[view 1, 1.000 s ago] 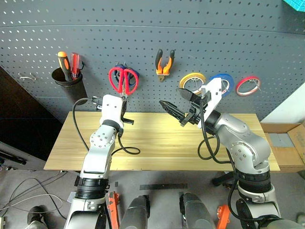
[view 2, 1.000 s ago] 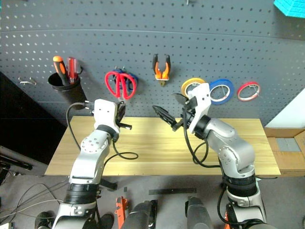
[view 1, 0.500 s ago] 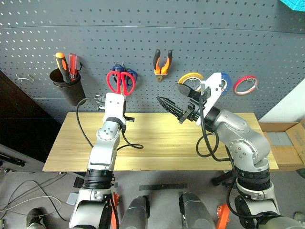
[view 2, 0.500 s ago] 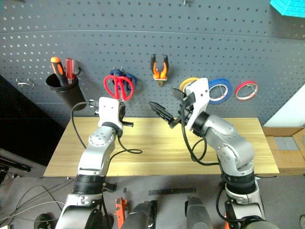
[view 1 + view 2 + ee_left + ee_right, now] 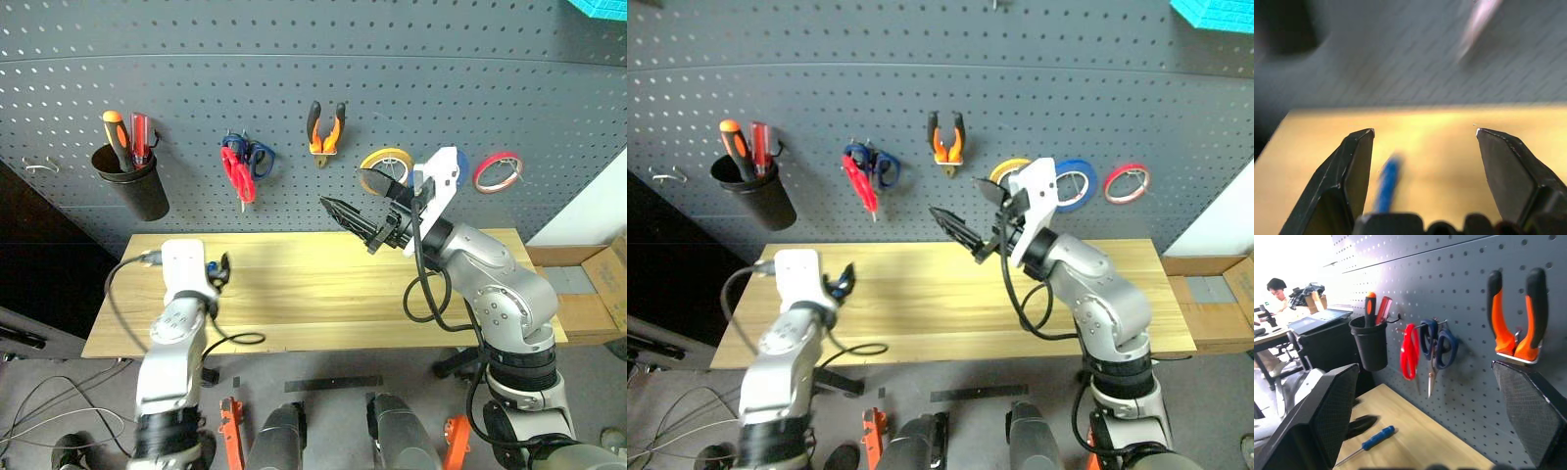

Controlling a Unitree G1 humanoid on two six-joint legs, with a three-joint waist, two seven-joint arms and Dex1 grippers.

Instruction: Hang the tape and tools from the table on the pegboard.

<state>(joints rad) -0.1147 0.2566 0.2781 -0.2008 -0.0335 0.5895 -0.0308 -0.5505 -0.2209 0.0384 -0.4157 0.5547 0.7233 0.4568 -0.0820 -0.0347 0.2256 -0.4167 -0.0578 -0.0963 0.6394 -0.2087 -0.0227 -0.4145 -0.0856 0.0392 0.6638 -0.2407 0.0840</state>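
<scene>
Blue screwdriver [image 5: 1365, 444] lies flat on table [image 5: 323, 304], just ahead of left gripper [image 5: 1422, 147], jaws wide, empty. Right gripper [image 5: 358, 211] wide, empty, raised near pegboard [image 5: 313, 88]. Screwdriver likely light, rigid, rolls easily; pinch mid-handle, not the thin slick shaft.

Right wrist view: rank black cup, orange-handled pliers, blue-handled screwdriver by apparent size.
1. Pliers look largest, though they hang nearest the camera, so this may mislead.
2. Black cup.
3. Blue-handled screwdriver, smallest, lying on the table.
</scene>
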